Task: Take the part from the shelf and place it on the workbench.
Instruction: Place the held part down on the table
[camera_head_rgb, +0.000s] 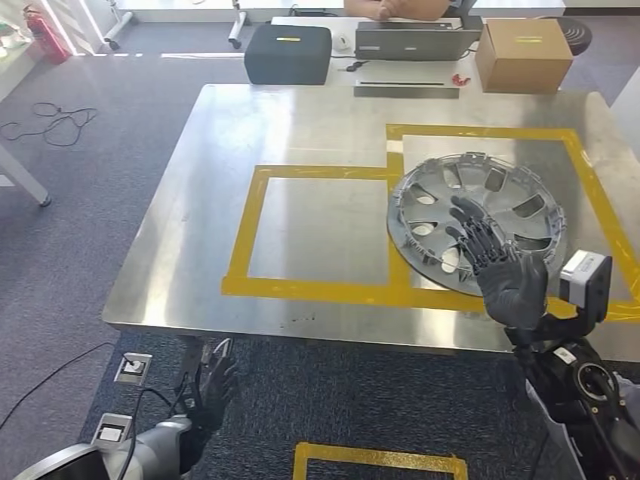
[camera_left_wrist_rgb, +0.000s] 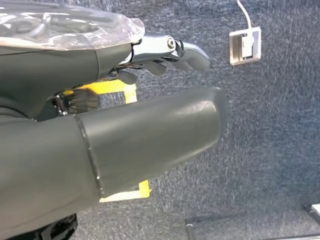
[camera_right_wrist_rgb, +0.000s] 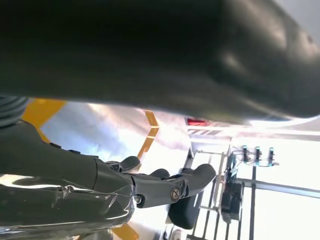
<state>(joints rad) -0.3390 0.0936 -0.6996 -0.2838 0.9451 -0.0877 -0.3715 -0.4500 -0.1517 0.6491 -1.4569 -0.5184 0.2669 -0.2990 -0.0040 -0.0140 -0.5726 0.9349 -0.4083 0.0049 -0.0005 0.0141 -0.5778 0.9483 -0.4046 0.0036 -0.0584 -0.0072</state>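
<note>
Silver-grey round plastic wheel cover lies flat on the brushed-steel desk, inside the right-hand yellow-tape rectangle w/ its edge over the tape shared w/ the left-hand yellow-tape rectangle; judged light, thin, somewhat flexible, slick-faced and crack-prone at the spokes, so best held at the rim or through a spoke opening. Right hand hovers above its near edge, fingers spread, holding nothing; left hand hangs below desk level over grey carpet, fingers loosely extended, empty. Room: black case, cardboard box, laptop on a far table, a person's arms behind.

One hubcap, one cardboard box, one black case.
</note>
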